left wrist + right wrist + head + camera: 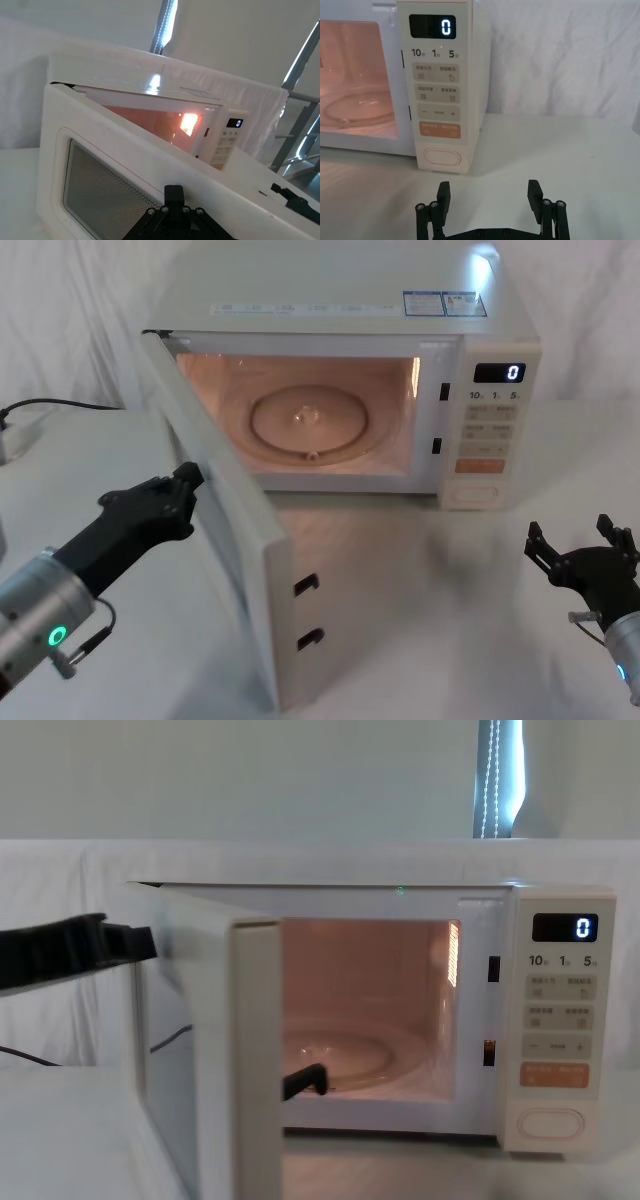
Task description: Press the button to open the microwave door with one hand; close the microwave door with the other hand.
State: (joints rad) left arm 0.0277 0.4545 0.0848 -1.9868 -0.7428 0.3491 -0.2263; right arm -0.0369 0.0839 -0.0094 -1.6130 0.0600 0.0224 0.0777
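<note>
Microwave (330, 300) cavity lit, holding just the glass turntable (312, 420); microwave door (225, 530) swung wide open toward near left. Left gripper (178, 492) tip against the door's outer face, jaws shut. Right gripper (489, 196) spread, holding nothing, near right, off to the right of the control panel (436, 90).

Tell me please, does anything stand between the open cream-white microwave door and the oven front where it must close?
Nothing visible does. The cream-white microwave door stands wide open, and the lit cavity holds just its glass turntable. The black left gripper is at the door's outer face; the black right gripper sits open, off to the side.
</note>
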